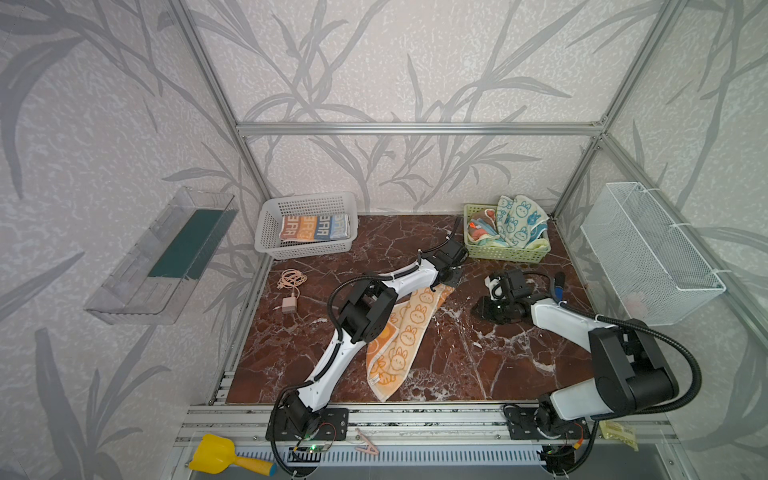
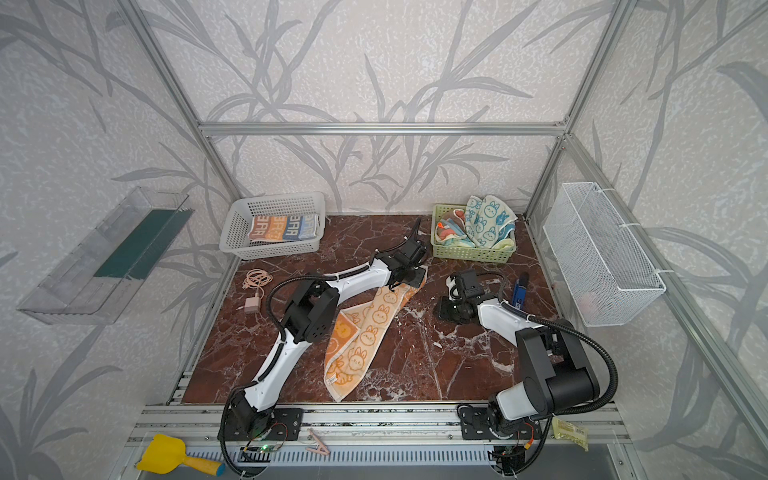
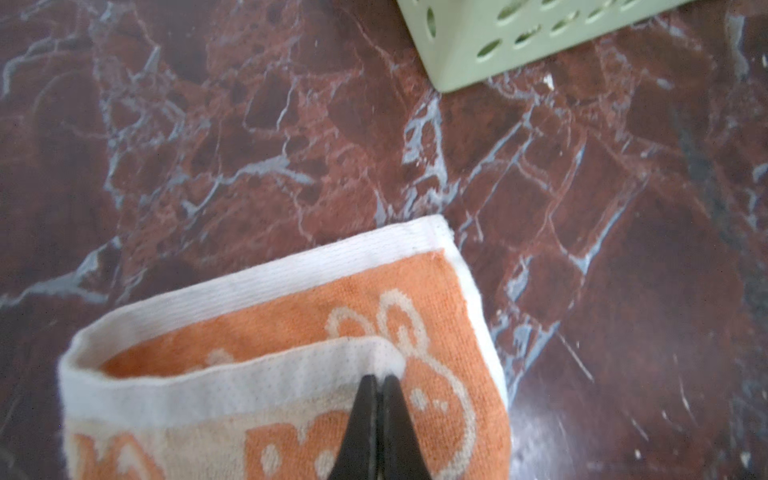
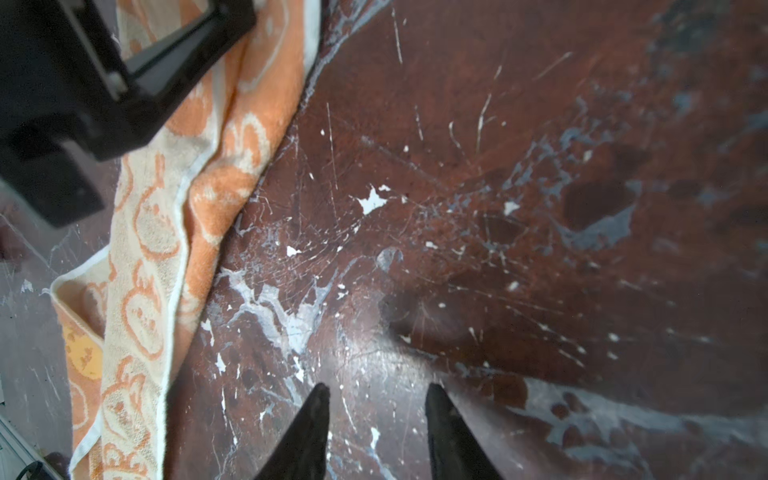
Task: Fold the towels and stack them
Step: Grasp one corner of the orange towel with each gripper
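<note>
An orange towel with bunnies (image 1: 405,338) (image 2: 365,332) lies loosely doubled lengthwise in the middle of the table. My left gripper (image 3: 379,378) (image 1: 452,279) is shut on the white hem of its far, turned-over corner (image 3: 316,365). To the right, my right gripper (image 4: 378,390) (image 1: 482,309) stands open over bare table, beside the towel's edge (image 4: 232,174). A folded orange and blue lettered towel (image 1: 313,227) lies in the white basket (image 1: 266,226). A white towel with blue bunnies (image 1: 519,218) and other crumpled towels (image 1: 482,228) fill the green basket (image 1: 505,252).
A pink charger with its cable (image 1: 289,305) lies at the table's left. A blue object (image 1: 559,286) lies behind the right arm. A wire basket (image 1: 652,257) hangs on the right wall, a clear shelf (image 1: 162,253) on the left. The green basket's corner (image 3: 457,62) stands near the left gripper.
</note>
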Controlling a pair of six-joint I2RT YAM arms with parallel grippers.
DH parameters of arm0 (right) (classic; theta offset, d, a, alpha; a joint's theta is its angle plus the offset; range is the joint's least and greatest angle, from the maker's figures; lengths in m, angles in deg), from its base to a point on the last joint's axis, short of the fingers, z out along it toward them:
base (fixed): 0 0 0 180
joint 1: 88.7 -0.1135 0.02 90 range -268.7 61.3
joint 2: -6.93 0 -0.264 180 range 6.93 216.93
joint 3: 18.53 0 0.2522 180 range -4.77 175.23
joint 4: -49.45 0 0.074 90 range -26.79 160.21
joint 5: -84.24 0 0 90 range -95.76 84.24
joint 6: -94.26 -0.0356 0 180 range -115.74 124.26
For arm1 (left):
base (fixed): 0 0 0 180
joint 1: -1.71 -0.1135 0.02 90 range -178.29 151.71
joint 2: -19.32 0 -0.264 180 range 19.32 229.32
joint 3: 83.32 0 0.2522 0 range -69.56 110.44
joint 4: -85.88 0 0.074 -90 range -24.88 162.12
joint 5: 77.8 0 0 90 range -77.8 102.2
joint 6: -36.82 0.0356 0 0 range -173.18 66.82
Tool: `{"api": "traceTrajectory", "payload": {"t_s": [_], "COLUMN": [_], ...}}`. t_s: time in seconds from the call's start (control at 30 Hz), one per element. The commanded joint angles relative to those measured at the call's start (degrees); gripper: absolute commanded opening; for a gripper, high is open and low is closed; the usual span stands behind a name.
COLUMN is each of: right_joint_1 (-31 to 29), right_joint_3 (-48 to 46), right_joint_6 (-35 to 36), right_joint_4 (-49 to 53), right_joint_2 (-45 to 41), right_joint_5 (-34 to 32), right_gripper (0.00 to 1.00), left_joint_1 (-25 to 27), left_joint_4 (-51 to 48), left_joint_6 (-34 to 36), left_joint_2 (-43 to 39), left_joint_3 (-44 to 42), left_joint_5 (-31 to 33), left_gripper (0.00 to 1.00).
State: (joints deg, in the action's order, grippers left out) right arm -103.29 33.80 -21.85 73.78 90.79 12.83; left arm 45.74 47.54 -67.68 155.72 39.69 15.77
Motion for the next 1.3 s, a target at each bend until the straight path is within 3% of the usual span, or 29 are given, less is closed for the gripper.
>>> {"api": "traceTrajectory", "payload": {"t_s": [0.0,0.27,0.5,0.63,0.73,0.8,0.87,1.13,1.27], "right_joint_1": [0.3,-0.4,-7.4,-8.6,-8.7,-9.3,-10.1,-11.3,-12.0], "right_joint_3": [-1.2,1.8,14.4,22.3,30.9,38.1,44.3,71.1,78.9], "right_joint_6": [-0.6,-1.4,2.8,4.8,7.1,9.2,11.6,18.4,19.6], "right_joint_4": [1.1,2.3,8.2,8.6,11.8,15.5,18.3,34.9,41.3], "right_joint_2": [-3.3,-3.8,0.8,8.3,16.3,21.9,26.7,48.9,54.9], "right_joint_5": [0.5,1.3,-4.5,-3.8,-2.1,-1.9,-3.0,-7.7,-10.5], "right_gripper": [0.40,0.40,0.40,0.41,0.42,0.42,0.43,0.46,0.47], "left_joint_1": [0.2,-1.1,-12.3,-15.4,-17.2,-18.9,-19.7,-20.2,-20.6], "left_joint_4": [-0.3,9.7,20.6,23.8,20.6,18.4,17.0,18.2,17.5], "left_joint_6": [2.9,3.5,-6.5,-8.2,-9.4,-9.0,-8.9,-8.8,-7.9], "left_joint_2": [-10.8,-40.2,-55.1,-55.2,-51.8,-49.3,-47.3,-45.6,-44.9], "left_joint_3": [-7.1,-38.4,-59.4,-64.5,-63.6,-61.9,-60.4,-60.6,-60.2], "left_joint_5": [-2.7,-2.9,-18.4,-20.9,-20.2,-24.3,-27.3,-28.8,-29.5], "left_gripper": [0.00,0.00,0.00,0.00,0.00,0.00,0.00,0.00,0.00]}}
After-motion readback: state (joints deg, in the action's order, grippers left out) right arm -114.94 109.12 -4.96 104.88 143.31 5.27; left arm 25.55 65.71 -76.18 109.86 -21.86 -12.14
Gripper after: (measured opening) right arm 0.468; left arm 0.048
